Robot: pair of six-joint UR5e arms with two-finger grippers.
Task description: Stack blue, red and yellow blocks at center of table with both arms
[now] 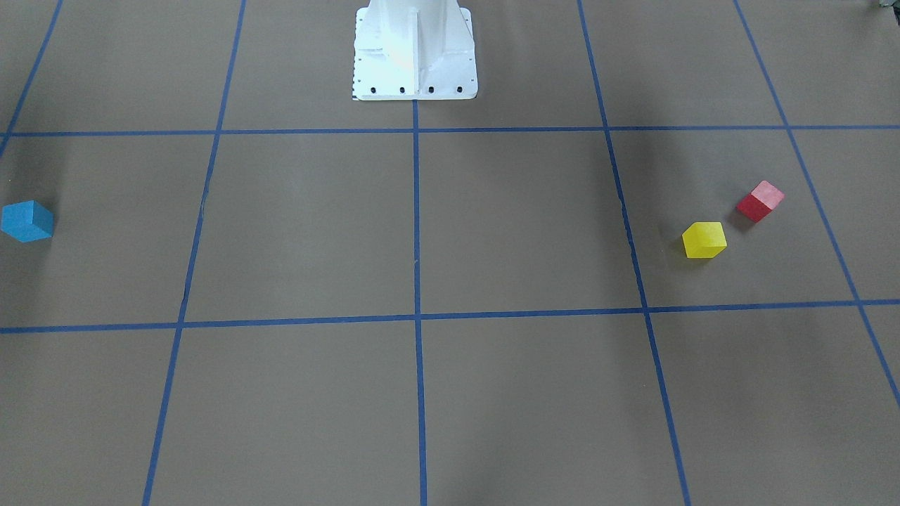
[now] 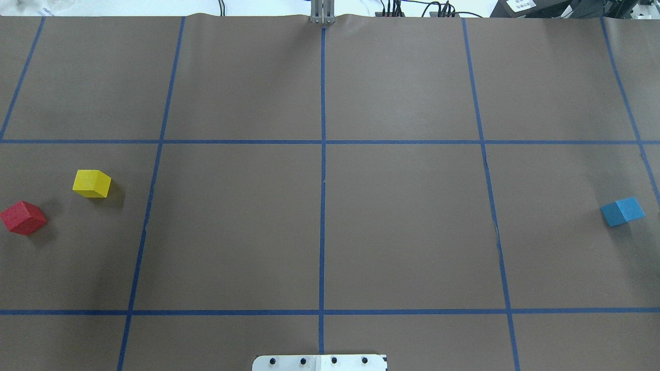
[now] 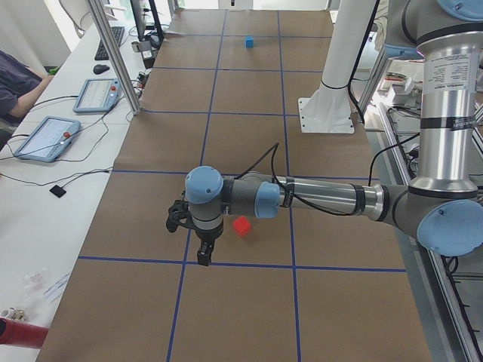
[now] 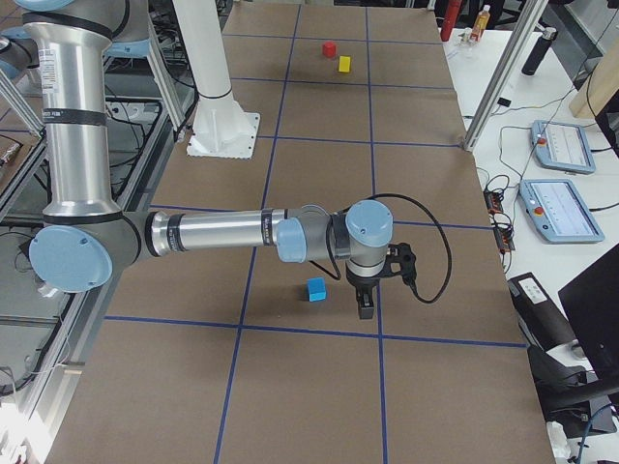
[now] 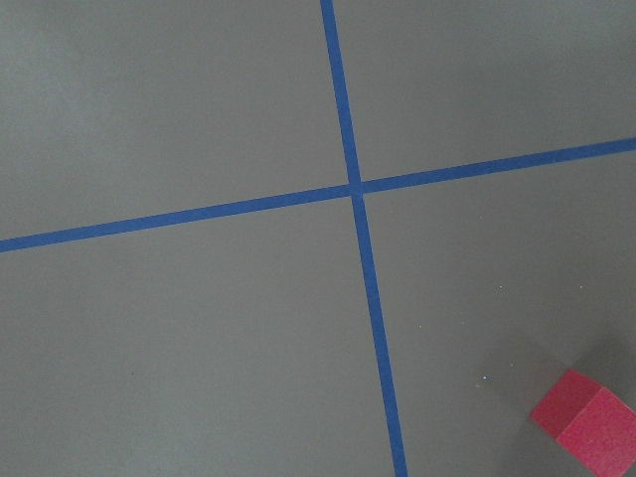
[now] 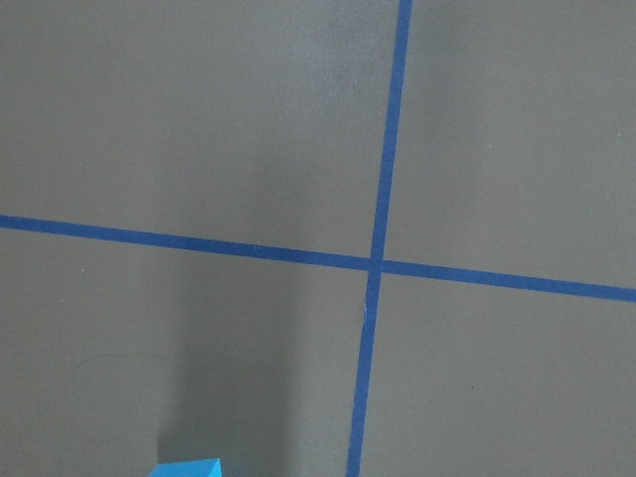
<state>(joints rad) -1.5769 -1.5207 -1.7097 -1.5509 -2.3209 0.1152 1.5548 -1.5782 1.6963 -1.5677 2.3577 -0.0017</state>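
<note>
The left arm (image 3: 339, 200) fills the near part of the left side view. It reaches out from the white pedestal (image 3: 332, 90) across the brown surface (image 2: 412, 232), which is marked off by a blue tape grid (image 2: 323, 141). Its left claw (image 3: 202, 259) points down just beside the red block (image 3: 241, 225), on the side away from the pedestal and apart from it. From this view I cannot tell whether that claw is spread or closed. The left wrist view shows no fingers, only a tape crossing and the red block in the lower right corner.

The red block lies far out on the pedestal's left side, resting on the surface. The yellow block (image 2: 92, 183) sits near it but not touching, a little less far out from the pedestal and slightly farther forward of it.

The blue block (image 2: 622, 211) rests far out on the pedestal's right side, well apart from the other two. The right arm (image 4: 222, 234) stretches from the pedestal to that spot. The right claw (image 4: 366, 309) hangs pointing down just beside the blue block, again on the side away from the pedestal. Its state also cannot be told. The right wrist view catches only the block's top edge at the bottom of the frame.

All three blocks lie singly, none stacked.
</note>
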